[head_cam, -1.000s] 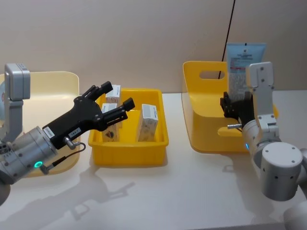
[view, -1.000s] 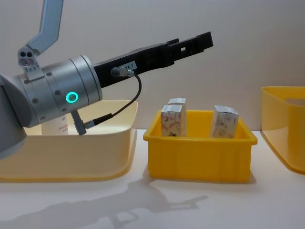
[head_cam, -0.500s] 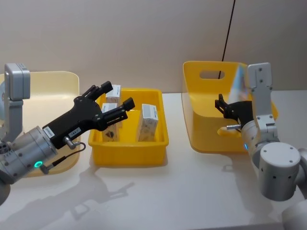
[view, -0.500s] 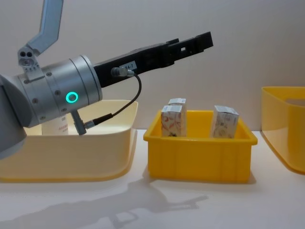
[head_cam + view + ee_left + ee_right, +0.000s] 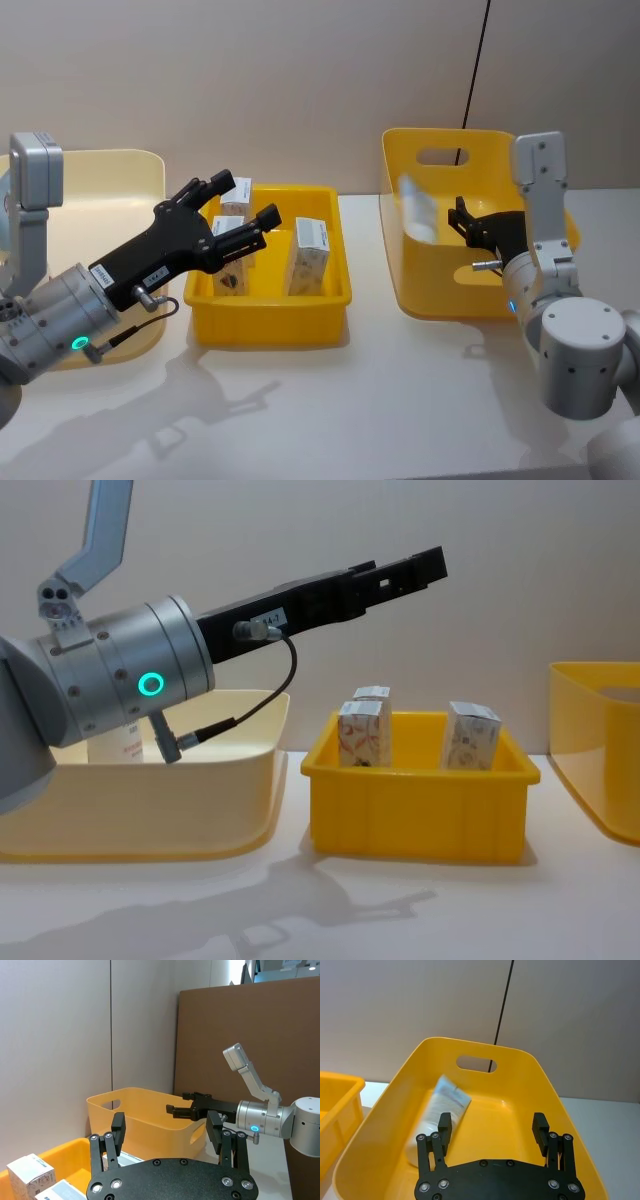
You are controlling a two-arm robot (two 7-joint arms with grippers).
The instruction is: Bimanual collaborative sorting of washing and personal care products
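Observation:
A pale blue-grey squeeze tube [image 5: 418,215] shows blurred inside the large yellow bin [image 5: 430,292], free of both grippers. In the right wrist view the tube [image 5: 440,1119] leans across the bin's floor [image 5: 500,1110]. My right gripper [image 5: 462,220] hovers open over that bin beside the tube, its fingers [image 5: 444,1125] holding nothing. My left gripper [image 5: 240,205] hangs open above the small yellow tray [image 5: 270,322], where white cartons [image 5: 309,255] with orange-red patterns stand upright. From the chest, three cartons [image 5: 364,732] rise above the tray's rim, below the left gripper [image 5: 420,568].
A cream-coloured bin [image 5: 110,165] sits at the far left behind my left arm, with a pale container [image 5: 122,742] standing in it. A black cable [image 5: 475,70] runs down the wall behind the large bin. White tabletop [image 5: 400,400] lies open in front.
One second ago my right gripper held the tube upright over the large bin. It has opened, and the tube has dropped leftward into the bin. The left arm has not moved.

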